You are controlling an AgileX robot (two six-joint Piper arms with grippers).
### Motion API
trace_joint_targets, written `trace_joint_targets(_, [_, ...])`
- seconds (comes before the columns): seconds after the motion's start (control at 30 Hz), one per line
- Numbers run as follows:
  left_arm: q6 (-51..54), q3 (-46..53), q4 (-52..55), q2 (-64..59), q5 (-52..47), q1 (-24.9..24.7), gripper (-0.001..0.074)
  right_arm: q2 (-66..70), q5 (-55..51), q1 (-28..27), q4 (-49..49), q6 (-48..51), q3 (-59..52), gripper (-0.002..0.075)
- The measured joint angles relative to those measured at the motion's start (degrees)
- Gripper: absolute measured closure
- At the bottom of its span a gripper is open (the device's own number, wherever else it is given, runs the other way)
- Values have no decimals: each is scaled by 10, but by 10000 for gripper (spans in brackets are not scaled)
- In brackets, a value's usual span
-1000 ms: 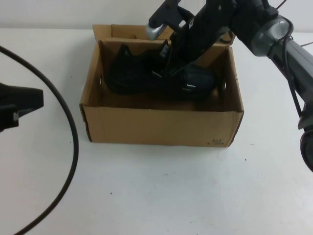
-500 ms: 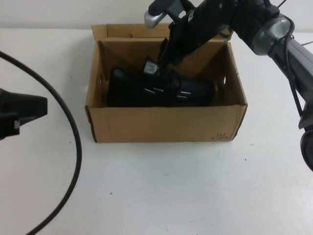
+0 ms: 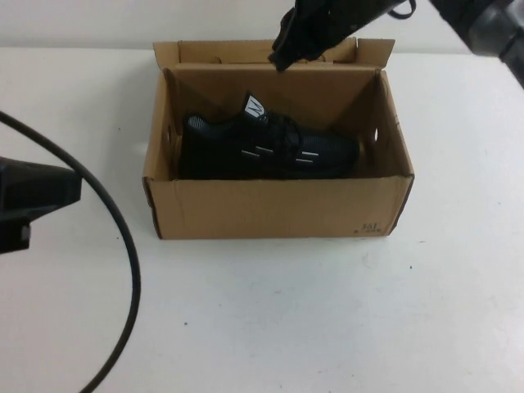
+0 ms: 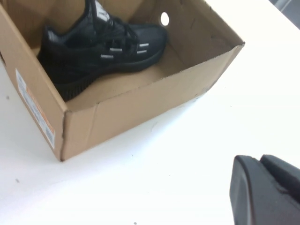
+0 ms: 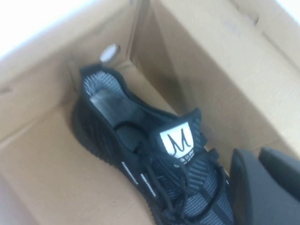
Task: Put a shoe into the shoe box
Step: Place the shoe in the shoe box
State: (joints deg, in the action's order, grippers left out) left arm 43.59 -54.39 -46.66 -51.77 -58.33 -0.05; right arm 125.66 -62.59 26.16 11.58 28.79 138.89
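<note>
The black sneaker (image 3: 270,147) lies on its sole inside the open brown shoe box (image 3: 278,217), toe toward the right, white tongue tag up. My right gripper (image 3: 286,45) hangs above the box's back wall, nearly shut and empty, clear of the shoe. In the right wrist view the gripper (image 5: 260,157) is well above the shoe (image 5: 154,173), with the box wall (image 5: 211,61) behind. My left gripper (image 3: 74,196) is parked at the table's left edge, shut and empty. In the left wrist view the gripper (image 4: 260,161) points at the box (image 4: 140,112) with the shoe (image 4: 103,42) inside.
A black cable (image 3: 123,246) curves over the white table on the left, between my left gripper and the box. The box's flap lid (image 3: 246,53) stands open at the back. White table lies in front of the box.
My right gripper has let go of the shoe and risen up and back out of the box. The shoe has settled flat on the box floor. The left arm has barely moved.
</note>
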Motion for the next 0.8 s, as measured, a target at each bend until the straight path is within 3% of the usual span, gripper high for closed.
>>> trace_joint_targets(0.2, [22, 0, 30, 66, 0, 0, 736, -80, -35, -4, 5, -81, 0, 737])
trace_joint_targets(0.37, [-69, 0, 183, 172, 0, 0, 736, -169, -44, -25, 19, -140, 1, 741])
trace_joint_targets(0.6, [-185, 0, 365, 354, 2, -10, 736, -275, -47, -28, 117, -112, -2, 742])
trace_joint_targets(0.8, [-271, 41, 382, 455, 57, -27, 736, -381, 32, -28, 140, -86, -77, 743])
